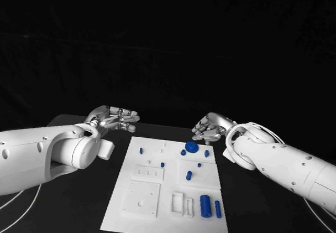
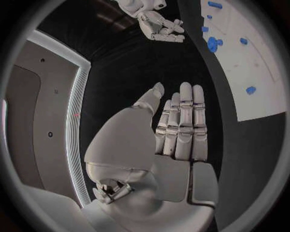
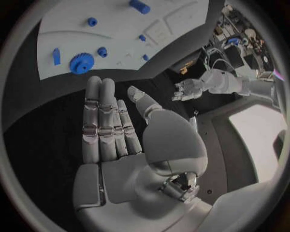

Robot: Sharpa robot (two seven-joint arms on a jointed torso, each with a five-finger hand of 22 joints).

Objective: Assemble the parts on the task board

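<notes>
Both robot hands were released and held nothing: left robot hand [image 1: 113,118] off the task board [image 1: 168,222] far-left corner, right robot hand [image 1: 212,128] just beyond its far edge. You hadn't started any grasp, I'd judge. Blue gear [image 1: 192,147] sat at the board's far edge, nearest the right robot hand, so likely first pick. Large cylinder [image 1: 205,204] and slim peg [image 1: 217,209] lay near the board's near-right corner; nothing blocked the reach on the bench [image 1: 262,225].

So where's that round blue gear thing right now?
In the head view the blue gear sits at the far end of the task board, toward the right side, just in front of the right hand.
</notes>
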